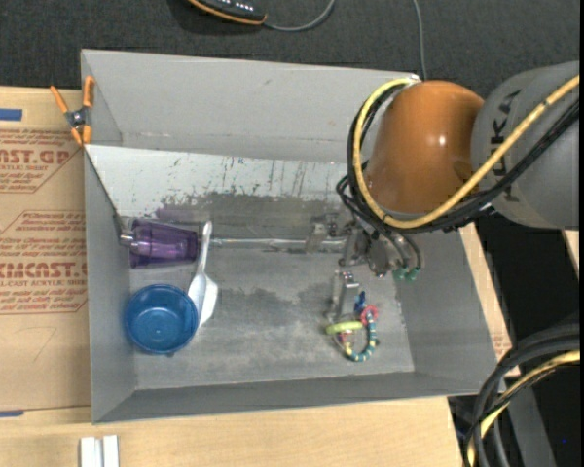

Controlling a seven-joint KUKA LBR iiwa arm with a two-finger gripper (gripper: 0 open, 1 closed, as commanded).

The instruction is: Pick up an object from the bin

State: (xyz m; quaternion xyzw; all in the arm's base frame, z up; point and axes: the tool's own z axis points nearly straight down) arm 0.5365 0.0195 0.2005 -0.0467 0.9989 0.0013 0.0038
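My gripper (348, 278) reaches down from under the orange wrist cover into the right part of the bin, near the front wall. Just below it on the bin floor lies a small string of colourful beads (356, 337), with a yellow-green loop, teal beads and pink and blue bits. The gripper's lower end stands right above the top of this bead string, close to it or touching it; which of the two I cannot tell.
On the left side of the bin a purple cup (162, 243) lies on its side. In front of it sits a round blue bowl (161, 319), and a white plastic spoon (203, 285) rests against the bowl. The arm covers the bin's right rear corner.
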